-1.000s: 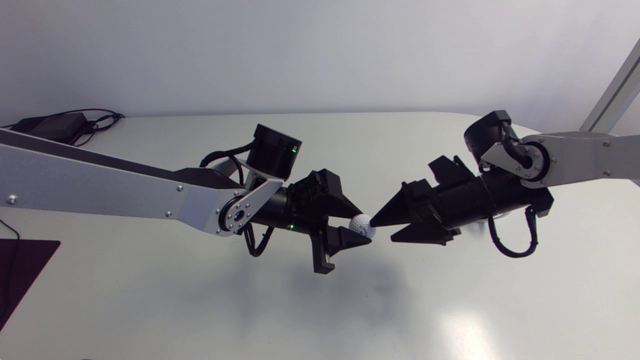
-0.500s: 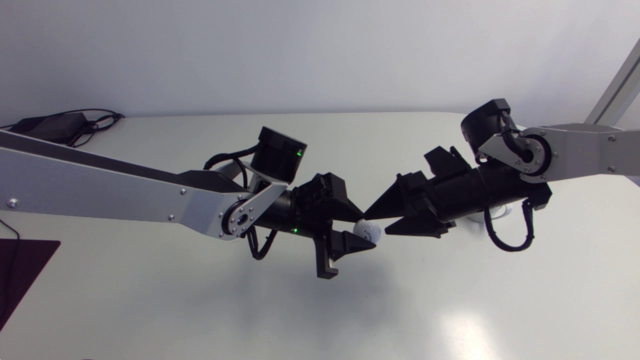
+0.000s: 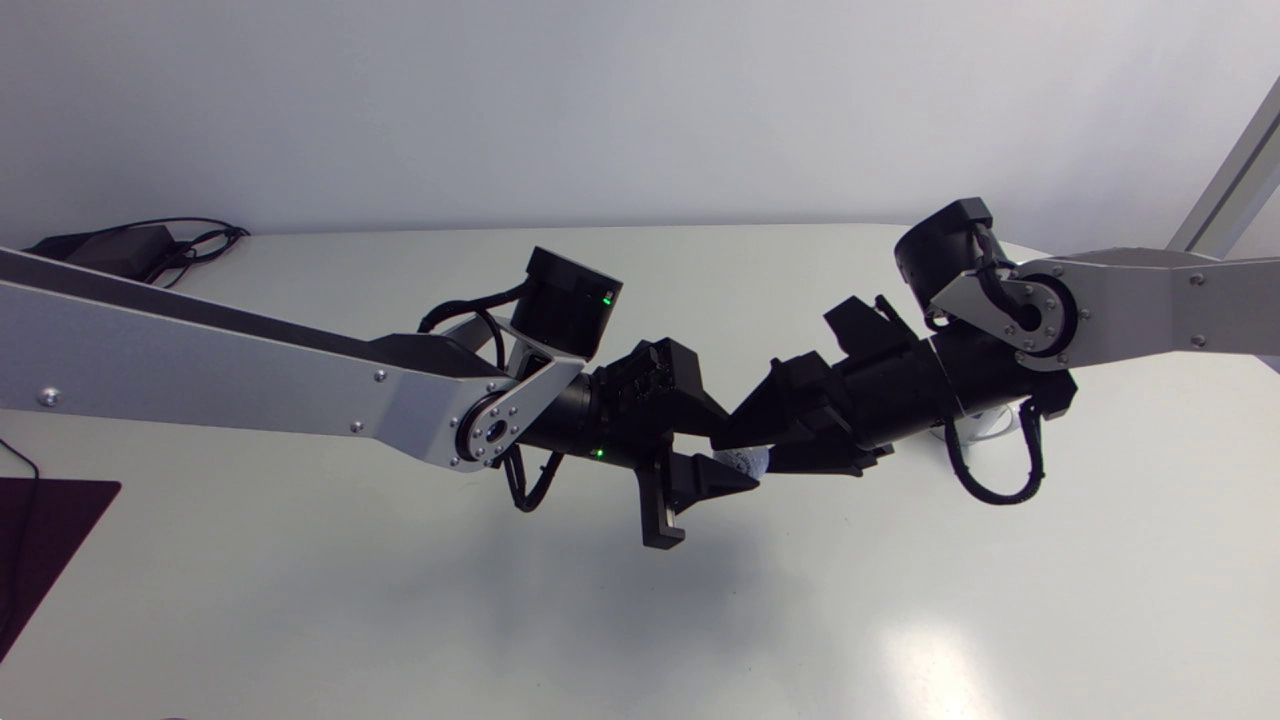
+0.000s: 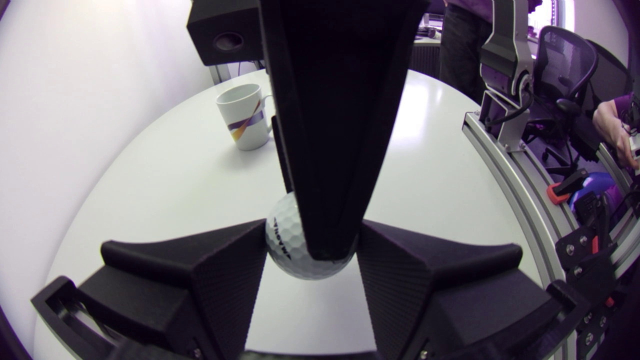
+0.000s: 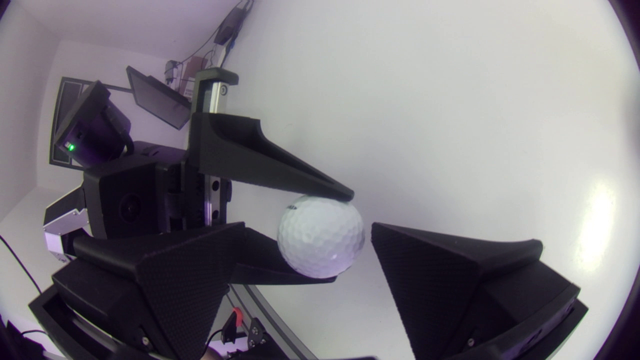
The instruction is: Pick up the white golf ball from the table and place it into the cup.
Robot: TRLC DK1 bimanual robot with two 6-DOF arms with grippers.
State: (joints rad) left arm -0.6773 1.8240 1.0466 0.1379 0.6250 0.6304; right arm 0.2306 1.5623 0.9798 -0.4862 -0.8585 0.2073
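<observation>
Over the white table (image 3: pixel 300 620), your left fingers (image 5: pixel 270 172) pinch the golf ball (image 5: pixel 320 235); your right fingers (image 5: pixel 450 270) spread around it, the cup (image 4: pixel 245 122) beyond.

Left fingers (image 3: pixel 705 478) clamped; right fingers (image 3: pixel 775 405) parted.

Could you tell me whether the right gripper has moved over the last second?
Yes. In the head view the right gripper has slid leftward, toward the dark mat, so its open fingers now straddle the golf ball.
</observation>
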